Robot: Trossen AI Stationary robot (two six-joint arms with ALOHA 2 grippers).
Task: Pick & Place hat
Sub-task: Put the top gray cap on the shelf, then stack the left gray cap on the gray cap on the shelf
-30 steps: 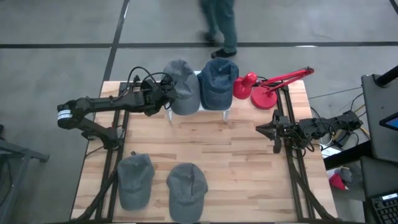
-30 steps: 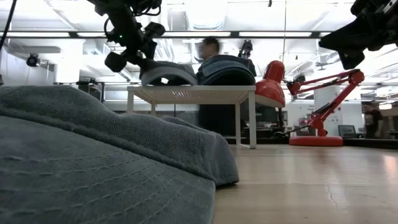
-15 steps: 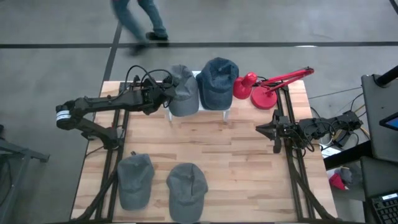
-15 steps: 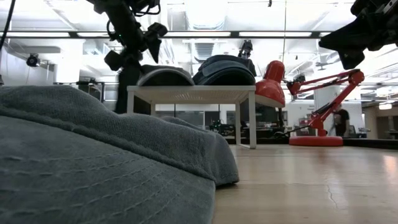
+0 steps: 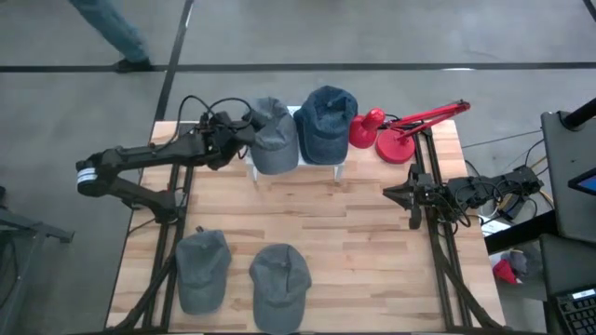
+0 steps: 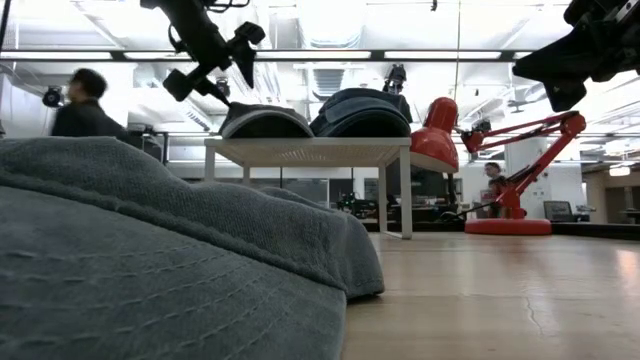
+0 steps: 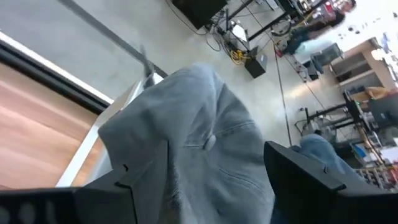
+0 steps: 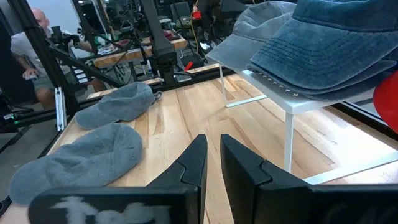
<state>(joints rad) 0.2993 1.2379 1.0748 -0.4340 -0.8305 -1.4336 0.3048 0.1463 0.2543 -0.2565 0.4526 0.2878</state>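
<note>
A grey hat (image 5: 272,135) and a blue hat (image 5: 326,123) rest side by side, crowns up, on a small white shelf (image 6: 310,150) at the table's far middle. My left gripper (image 5: 233,133) is open just left of the grey hat and a little above it (image 6: 238,48). In the left wrist view its fingers (image 7: 146,171) stand on either side of the hat (image 7: 211,137) without touching it. My right gripper (image 5: 410,195) is shut and empty at the table's right side.
Two more grey hats (image 5: 203,270) (image 5: 279,276) lie on the table near its front edge; one fills the low view's foreground (image 6: 150,250). A red desk lamp (image 5: 396,130) stands right of the shelf. A person (image 6: 85,100) walks behind the table.
My left gripper has barely moved and stays just beside the grey hat. The grey hat stays on the shelf beside the blue hat. A person behind the table has walked from the middle to the left.
</note>
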